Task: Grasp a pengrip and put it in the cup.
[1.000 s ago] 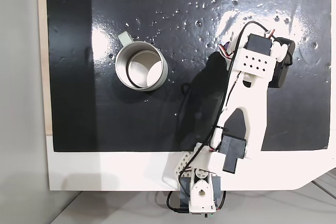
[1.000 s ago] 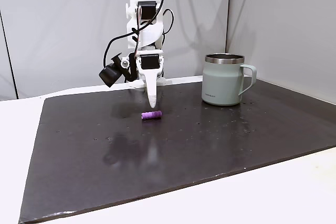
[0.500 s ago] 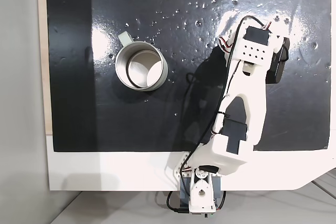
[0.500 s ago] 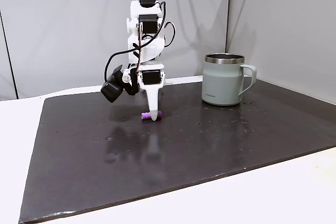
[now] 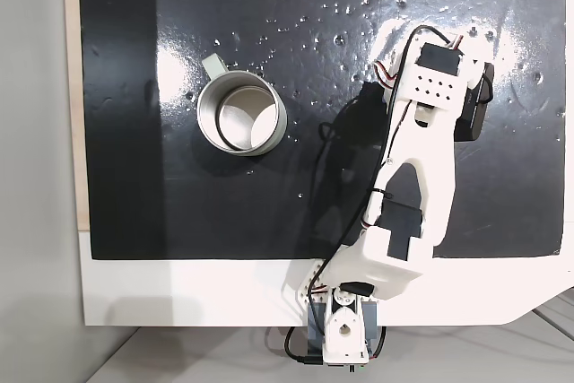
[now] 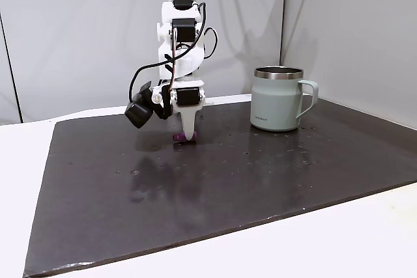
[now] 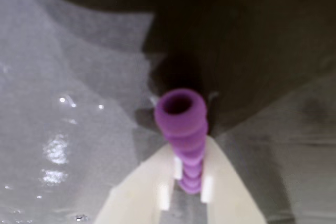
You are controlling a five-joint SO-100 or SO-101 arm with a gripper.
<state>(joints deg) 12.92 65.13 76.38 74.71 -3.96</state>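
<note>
Wrist view: tool (image 7: pixel 184 195) clamped on purple pengrip (image 7: pixel 182 124) | side fixed view: cup (image 6: pixel 279 99) well apart, upright

The purple ribbed pengrip (image 7: pixel 184 135) fills the middle of the wrist view, its open round end facing the camera; its far end sits against the white gripper (image 7: pixel 187 195) finger at the bottom edge; beneath lies a glossy dark mat (image 7: pixel 68 129) with pale reflections.
</note>
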